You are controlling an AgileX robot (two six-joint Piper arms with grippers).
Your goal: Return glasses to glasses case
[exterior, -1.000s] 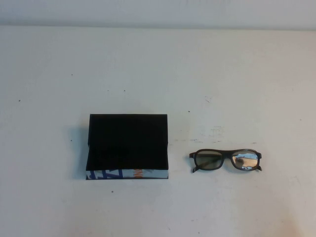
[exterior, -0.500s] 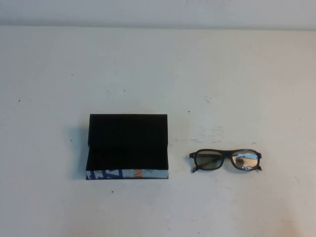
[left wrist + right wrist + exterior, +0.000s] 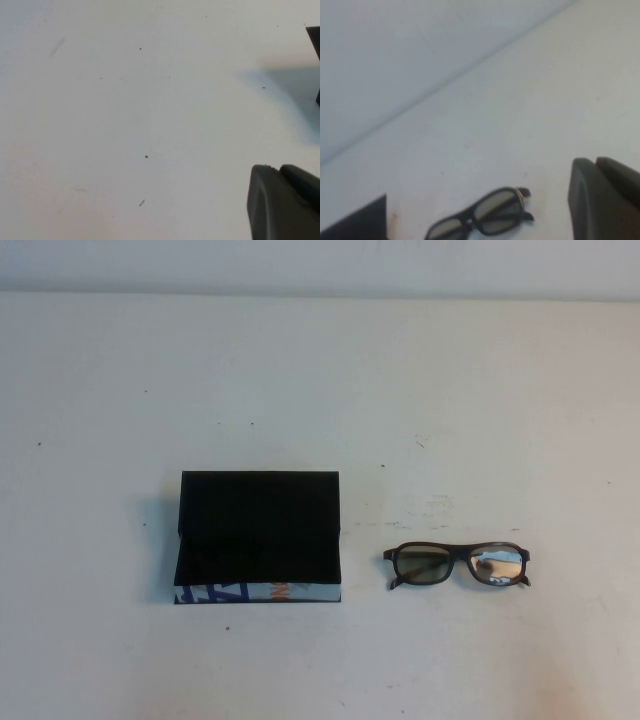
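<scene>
Glasses lie on the white bench, just right of the open glasses case, apart from it.
Right pincer hangs off to the side, pressed together and empty; left pincer hovers over bare bench, also shut.

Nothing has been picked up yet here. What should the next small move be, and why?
Probably bring the right gripper, shut and off the table beside the glasses, over them and open it. The glasses lie on the table to the right of the glasses case, apart from it, nearer the right arm. The left gripper hangs over bare table beside the case.
</scene>
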